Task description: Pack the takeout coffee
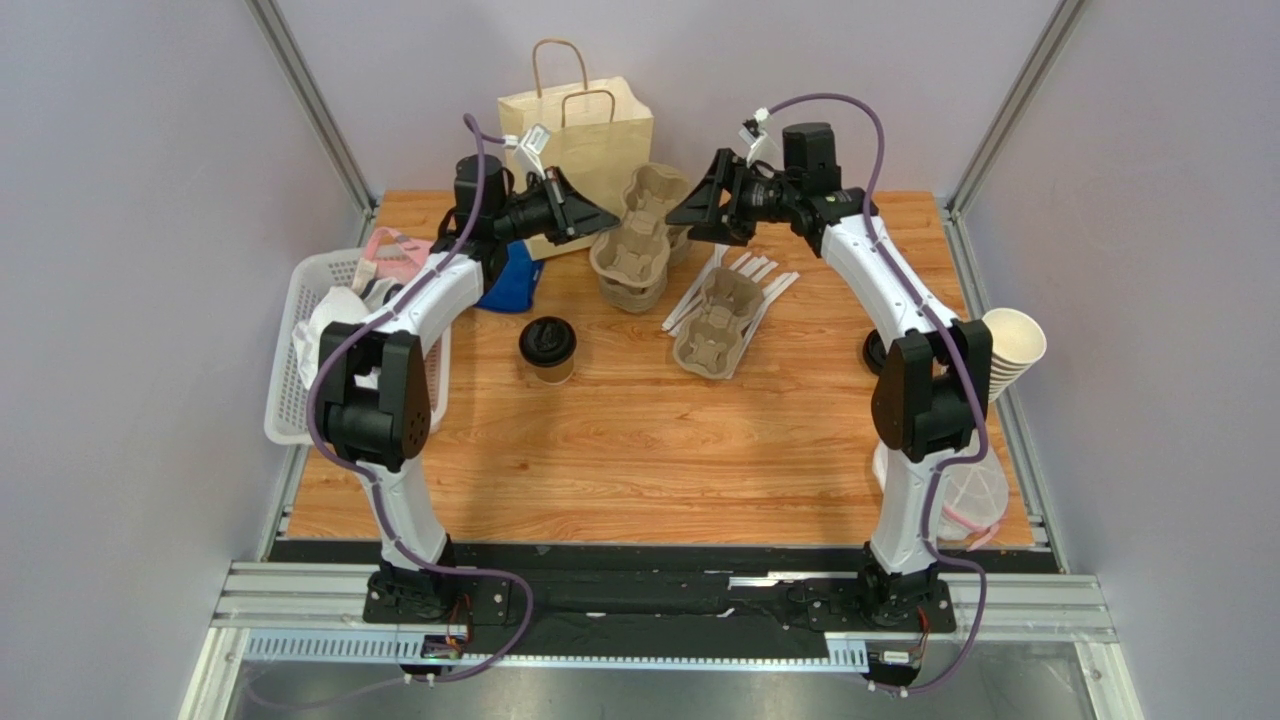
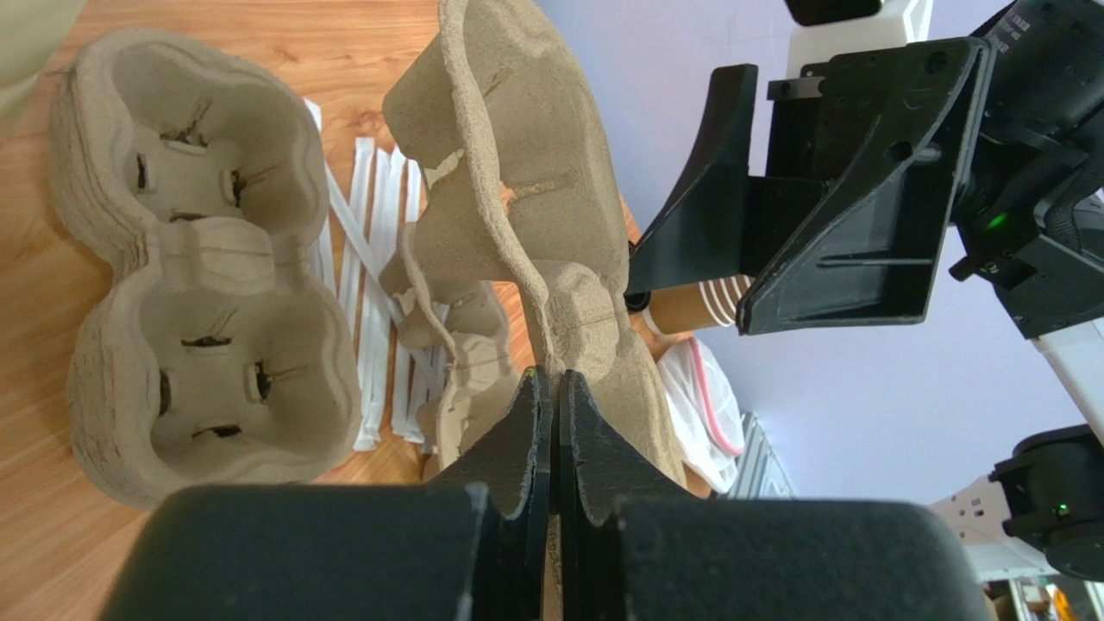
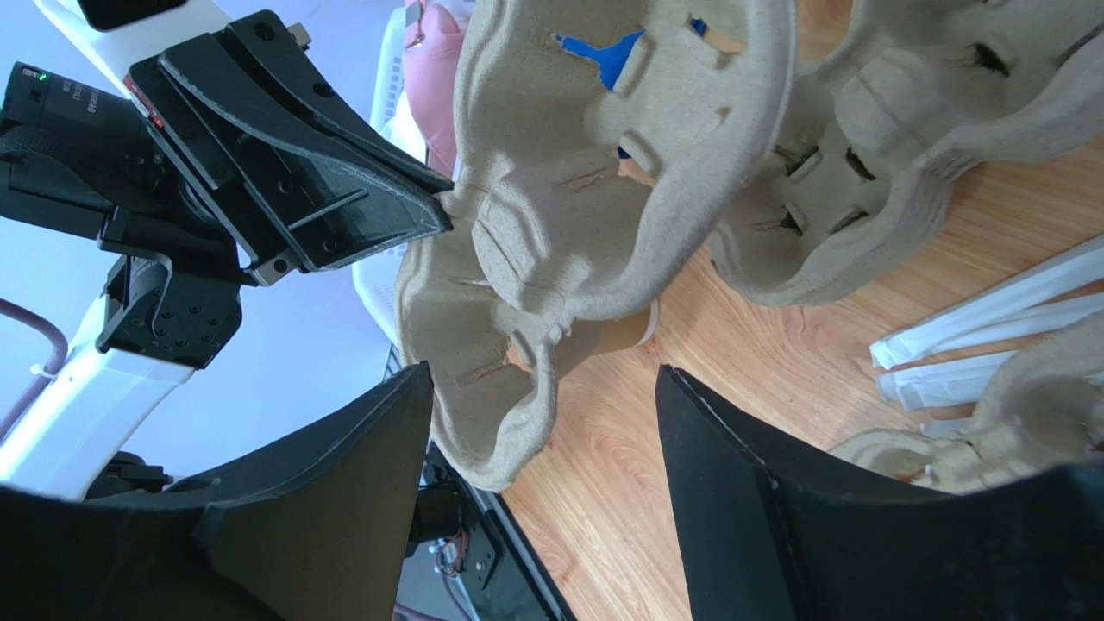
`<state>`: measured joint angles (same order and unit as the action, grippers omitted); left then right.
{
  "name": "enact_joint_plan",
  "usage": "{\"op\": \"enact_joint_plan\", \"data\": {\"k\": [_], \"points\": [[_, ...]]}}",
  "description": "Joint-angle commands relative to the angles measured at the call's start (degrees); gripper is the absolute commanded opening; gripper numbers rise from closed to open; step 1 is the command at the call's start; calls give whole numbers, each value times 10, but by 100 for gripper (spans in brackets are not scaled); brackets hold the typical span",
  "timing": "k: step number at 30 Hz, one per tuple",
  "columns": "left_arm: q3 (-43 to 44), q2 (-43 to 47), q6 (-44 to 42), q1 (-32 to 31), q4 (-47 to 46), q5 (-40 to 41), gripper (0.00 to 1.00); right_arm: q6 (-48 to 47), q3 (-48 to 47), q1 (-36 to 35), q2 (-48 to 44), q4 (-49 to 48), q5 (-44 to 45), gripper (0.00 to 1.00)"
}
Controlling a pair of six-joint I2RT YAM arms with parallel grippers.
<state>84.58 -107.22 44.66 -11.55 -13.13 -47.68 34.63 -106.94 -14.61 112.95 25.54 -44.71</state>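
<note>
The takeout coffee [image 1: 547, 348], a tan cup with a black lid, stands upright on the table left of centre, apart from both grippers. My left gripper [image 1: 609, 222] is shut on the rim of a pulp cup carrier [image 1: 655, 195] and holds it tilted in the air above a stack of carriers [image 1: 631, 273]. In the left wrist view the fingertips [image 2: 557, 383] pinch the carrier's edge [image 2: 518, 168]. My right gripper [image 1: 688, 210] is open, facing the carrier's other side. In the right wrist view the carrier's lower corner [image 3: 518, 388] hangs between the open fingers [image 3: 726, 453]. The paper bag [image 1: 579, 128] stands at the back.
Another carrier [image 1: 721, 323] lies on white wrapped straws [image 1: 759, 278] right of centre. A white basket [image 1: 301, 353] sits at the left edge, with a blue object [image 1: 511, 285] beside it. A stack of lidless cups [image 1: 1014, 348] and a loose black lid [image 1: 873, 354] are at the right.
</note>
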Motion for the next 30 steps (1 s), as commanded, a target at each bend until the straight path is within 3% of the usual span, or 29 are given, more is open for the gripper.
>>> {"op": "enact_joint_plan", "data": {"k": [1,8,9,10,14,16,17,18,19,21,23,24,25,30], "points": [[28,-5,-2,-1,-46,1,0,45,-21,-14,23,-54,-13,67],[22,-16,11,-1,-65,8,0,62,-4,-23,39,-73,-22,54],[23,-19,11,-1,-63,7,0,65,-5,-25,42,-74,-25,42],[23,-20,9,-1,-60,8,0,70,-4,-24,44,-79,-27,37],[24,-21,6,-1,-51,10,0,90,-5,-26,58,-93,-45,24],[25,-21,6,-1,-45,11,0,93,-6,-27,61,-99,-47,4],[29,-19,-2,-1,-26,14,5,93,-8,-26,65,-99,-47,0],[32,-15,-9,-1,-9,18,30,93,-9,-25,67,-98,-46,0],[37,-7,-17,1,12,22,41,93,-11,-24,68,-99,-43,0],[31,9,-32,9,51,27,56,94,-14,-19,73,-106,-33,0],[6,45,-34,19,63,35,64,96,-20,-14,86,-117,-24,0],[-4,58,-41,28,67,34,79,103,-24,-12,92,-128,-23,0],[-16,84,-48,33,84,36,85,105,-30,-10,100,-131,-22,0],[-51,151,-73,67,126,23,86,97,-79,-5,155,-133,-14,0]]}}
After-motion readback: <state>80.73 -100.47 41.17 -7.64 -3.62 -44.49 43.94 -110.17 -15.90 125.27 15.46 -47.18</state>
